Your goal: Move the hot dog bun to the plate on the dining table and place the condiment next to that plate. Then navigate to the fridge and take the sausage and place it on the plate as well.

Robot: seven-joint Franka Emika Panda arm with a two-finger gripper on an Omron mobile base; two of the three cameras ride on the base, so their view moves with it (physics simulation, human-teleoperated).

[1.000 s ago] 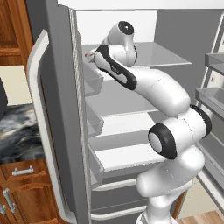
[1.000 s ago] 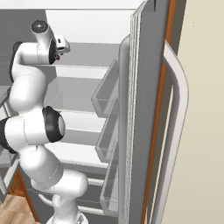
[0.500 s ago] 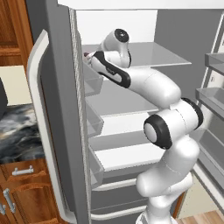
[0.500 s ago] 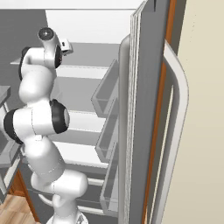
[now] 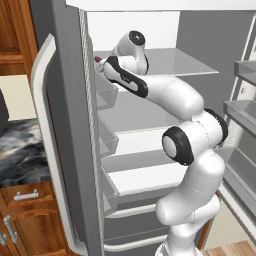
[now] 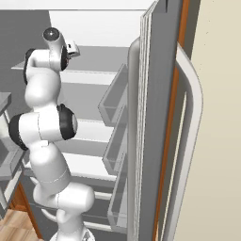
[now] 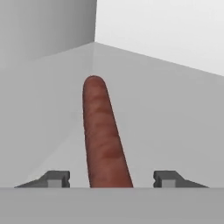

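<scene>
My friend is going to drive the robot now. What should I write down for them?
Hand: the fingers stand on either side of the sausage, with a gap on both sides, so nothing is gripped yet.
Sausage: lies on a grey shelf inside the open fridge, pointing away from the hand.
Arm: reaches up to that top shelf.
Done: the robot is at the fridge and lined up on the sausage.
Left: close on the sausage, lift it out, carry it to the plate.
</scene>
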